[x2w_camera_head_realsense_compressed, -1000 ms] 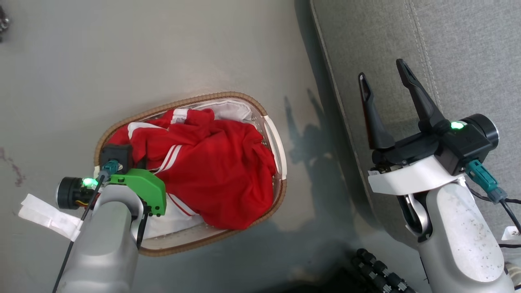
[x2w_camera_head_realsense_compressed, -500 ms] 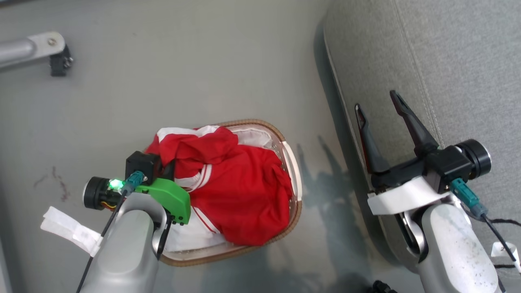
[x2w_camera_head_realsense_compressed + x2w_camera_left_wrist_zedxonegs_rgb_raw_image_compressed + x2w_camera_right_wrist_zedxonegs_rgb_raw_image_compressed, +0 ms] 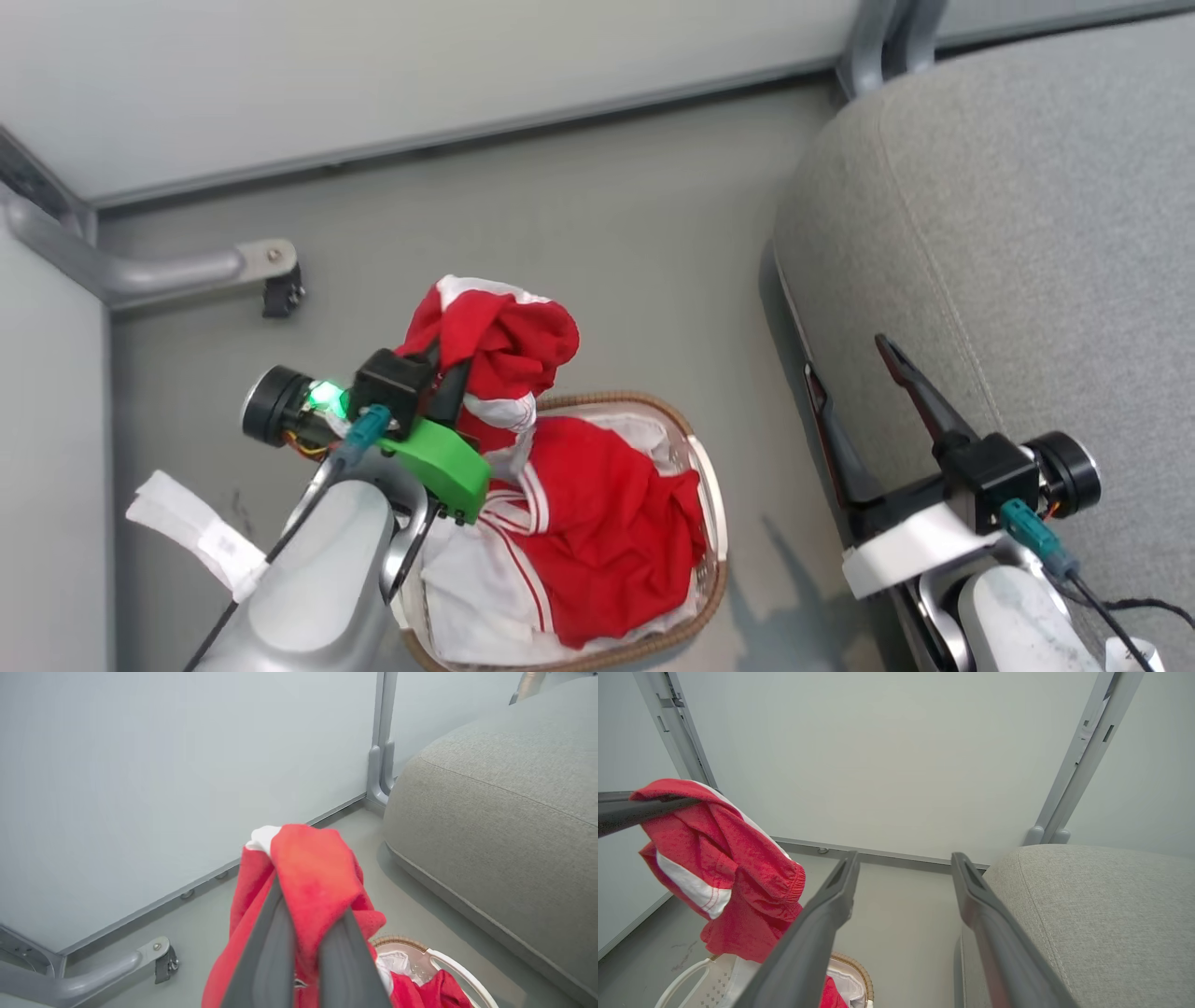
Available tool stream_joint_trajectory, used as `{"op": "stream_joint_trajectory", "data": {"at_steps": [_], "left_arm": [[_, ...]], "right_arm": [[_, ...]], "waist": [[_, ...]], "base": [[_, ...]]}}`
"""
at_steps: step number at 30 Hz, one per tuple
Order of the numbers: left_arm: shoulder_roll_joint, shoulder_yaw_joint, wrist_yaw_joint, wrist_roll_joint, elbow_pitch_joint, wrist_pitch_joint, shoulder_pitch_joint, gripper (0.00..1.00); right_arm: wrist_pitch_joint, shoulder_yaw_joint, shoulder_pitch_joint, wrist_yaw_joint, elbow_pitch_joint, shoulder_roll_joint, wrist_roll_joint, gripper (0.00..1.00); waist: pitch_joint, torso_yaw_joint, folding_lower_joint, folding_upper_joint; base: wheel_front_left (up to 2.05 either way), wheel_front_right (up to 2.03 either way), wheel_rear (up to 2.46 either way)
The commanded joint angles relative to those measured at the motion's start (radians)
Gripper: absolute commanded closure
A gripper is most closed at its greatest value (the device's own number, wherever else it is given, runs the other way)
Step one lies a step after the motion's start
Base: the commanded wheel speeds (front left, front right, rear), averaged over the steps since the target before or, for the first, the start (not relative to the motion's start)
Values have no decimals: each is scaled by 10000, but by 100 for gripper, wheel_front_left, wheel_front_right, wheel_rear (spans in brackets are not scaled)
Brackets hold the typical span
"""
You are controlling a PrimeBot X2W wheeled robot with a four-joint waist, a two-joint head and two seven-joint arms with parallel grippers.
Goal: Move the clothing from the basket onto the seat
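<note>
Left pincer (image 3: 446, 369) tight on red shorts (image 3: 509, 336) above basket (image 3: 714, 560); right pincer (image 3: 845, 357) agape, empty.

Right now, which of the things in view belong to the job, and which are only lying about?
For the job: red shorts, held up by the left gripper; red shirt in the basket; grey seat; open right gripper.
Only lying about: metal frame foot, wall panel, floor.

Silver arms (image 3: 317, 579), green bracket (image 3: 443, 462) L wrist, teal plugs (image 3: 1027, 532), 2 dark fingers (image 3: 920, 397) each.
</note>
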Motion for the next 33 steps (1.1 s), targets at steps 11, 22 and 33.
{"op": "stream_joint_trajectory", "data": {"at_steps": [11,22,33], "left_arm": [[1437,-2797,-17,-809,-1287,159,-2144,100],[1754,-3760,-18,-1249,-2475,282,-4169,100],[1699,-4264,-18,-1486,-2881,197,-4817,100]], "right_arm": [[-21,258,848,-6,96,-43,42,0],[-21,597,608,-7,110,-44,-42,0],[-21,924,-358,-8,414,-44,-489,0]], "waist": [[-2442,636,1,0],[-2756,692,1,0],[-2781,656,1,0]], "base": [[0,0,0],[0,0,0],[0,0,0]]}}
